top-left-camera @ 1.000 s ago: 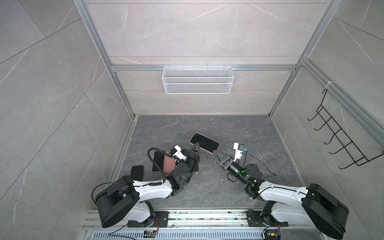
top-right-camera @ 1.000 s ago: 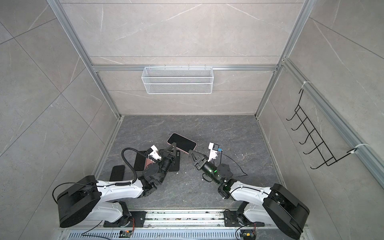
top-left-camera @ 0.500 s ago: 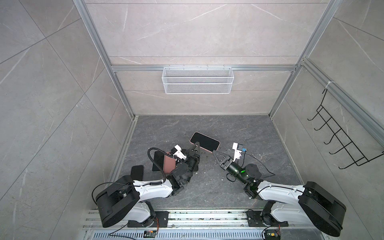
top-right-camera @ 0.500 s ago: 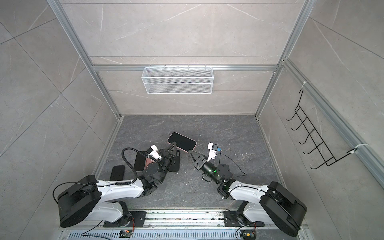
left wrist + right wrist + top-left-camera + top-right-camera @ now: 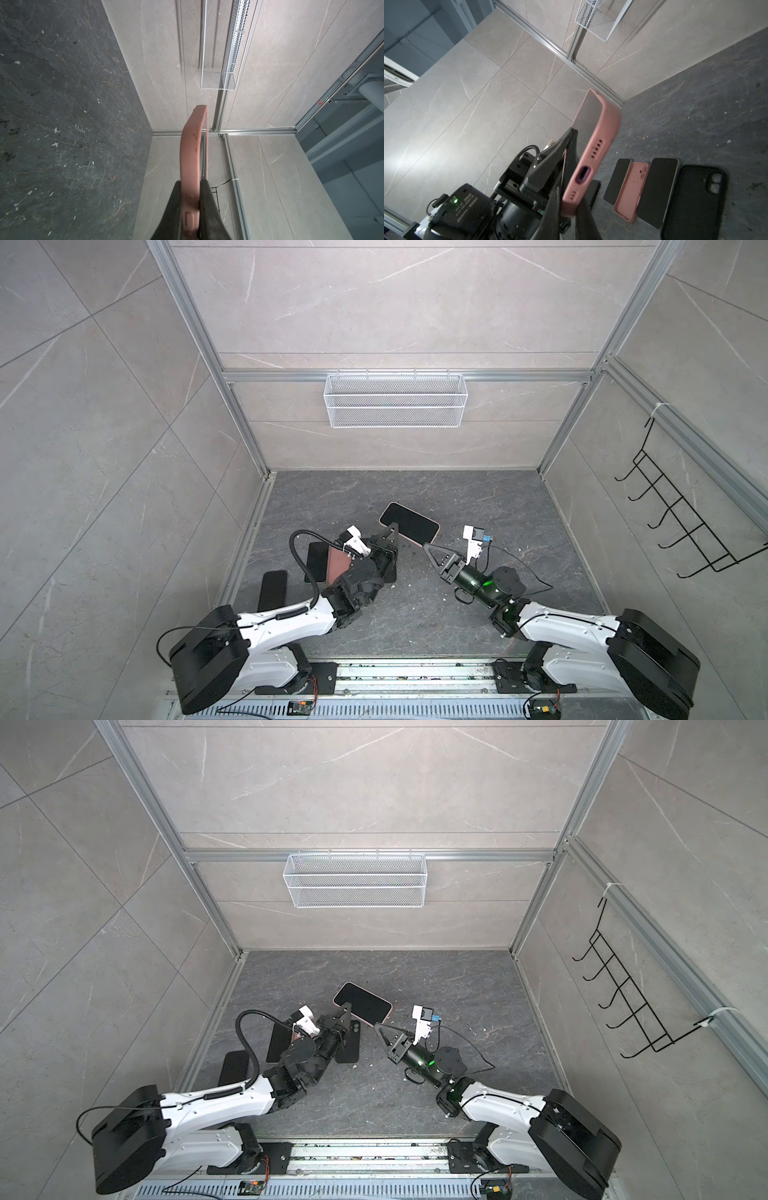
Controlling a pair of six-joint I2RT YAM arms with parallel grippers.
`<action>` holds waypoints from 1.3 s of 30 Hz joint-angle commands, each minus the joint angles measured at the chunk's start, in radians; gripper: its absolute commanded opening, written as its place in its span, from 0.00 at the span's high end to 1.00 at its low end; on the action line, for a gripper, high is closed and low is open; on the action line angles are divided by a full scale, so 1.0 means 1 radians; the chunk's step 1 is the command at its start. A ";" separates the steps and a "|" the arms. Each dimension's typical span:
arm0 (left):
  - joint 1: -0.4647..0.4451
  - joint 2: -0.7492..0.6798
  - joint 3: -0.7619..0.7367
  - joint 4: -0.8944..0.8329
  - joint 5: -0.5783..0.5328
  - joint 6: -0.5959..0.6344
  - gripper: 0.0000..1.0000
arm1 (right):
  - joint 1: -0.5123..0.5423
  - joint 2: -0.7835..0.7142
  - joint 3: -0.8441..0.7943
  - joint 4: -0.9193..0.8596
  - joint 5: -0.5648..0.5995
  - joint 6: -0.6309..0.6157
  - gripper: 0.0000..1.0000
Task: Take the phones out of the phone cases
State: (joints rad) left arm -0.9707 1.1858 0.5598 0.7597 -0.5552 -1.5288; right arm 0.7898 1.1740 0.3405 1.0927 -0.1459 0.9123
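Right wrist view shows the phone case [image 5: 593,145], pink, held in the air above the desk [image 5: 695,104] with its charging-port end toward this camera, and the right fingers [image 5: 550,212] appear closed on one corner of that end. The left fingers [image 5: 207,199] are clamped across the thickness of the phone case, one on the pink back and one on the screen side. In both top views the phone [image 5: 409,524] faces screen up. Its long axis runs from the far left down toward the right arm. The left fingers pinch the near long side close to the far end, and the right fingers meet the opposite end at its near corner, so the two grips sit at either end of one long side. The next move probably turns on that corner: the right arm peels the lip away from the screen while the left arm holds firm. Spare phones and cases [image 5: 652,187] lie in a row on the desk beneath
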 commanded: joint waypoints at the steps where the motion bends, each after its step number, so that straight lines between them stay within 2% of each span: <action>1: 0.030 -0.072 0.088 -0.136 0.058 0.007 1.00 | 0.000 -0.030 0.028 -0.286 -0.073 -0.296 0.97; 5: 0.043 -0.068 0.126 -0.206 0.105 0.006 1.00 | 0.000 -0.046 0.081 -0.433 -0.030 -0.411 0.99; 14: 0.078 0.011 0.163 -0.184 0.191 -0.033 1.00 | -0.001 -0.018 0.165 -0.562 0.054 -0.564 0.98; 21: 0.088 0.027 0.189 -0.183 0.208 -0.024 1.00 | 0.000 0.025 0.185 -0.581 0.135 -0.598 0.94; 24: 0.099 0.026 0.178 -0.171 0.211 -0.023 1.00 | 0.000 -0.004 0.156 -0.549 0.143 -0.566 0.91; 26: 0.115 0.017 0.160 -0.150 0.219 -0.029 1.00 | -0.001 -0.043 0.126 -0.536 0.111 -0.539 0.76; 28: 0.124 0.000 0.137 -0.121 0.214 -0.024 1.00 | -0.001 -0.107 0.071 -0.504 0.090 -0.477 0.54; 30: 0.124 -0.011 0.117 -0.105 0.203 -0.020 1.00 | -0.001 -0.159 0.011 -0.409 0.066 -0.387 0.41; 33: 0.124 0.009 0.089 -0.032 0.199 -0.038 1.00 | -0.001 -0.168 -0.002 -0.333 0.034 -0.262 0.37; 39: 0.124 0.026 0.078 0.002 0.195 -0.051 1.00 | 0.000 -0.033 -0.001 -0.045 -0.032 -0.069 0.38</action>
State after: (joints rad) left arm -0.8474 1.2228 0.6262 0.6102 -0.3408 -1.5700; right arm 0.7898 1.0897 0.3447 0.8619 -0.1272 0.7071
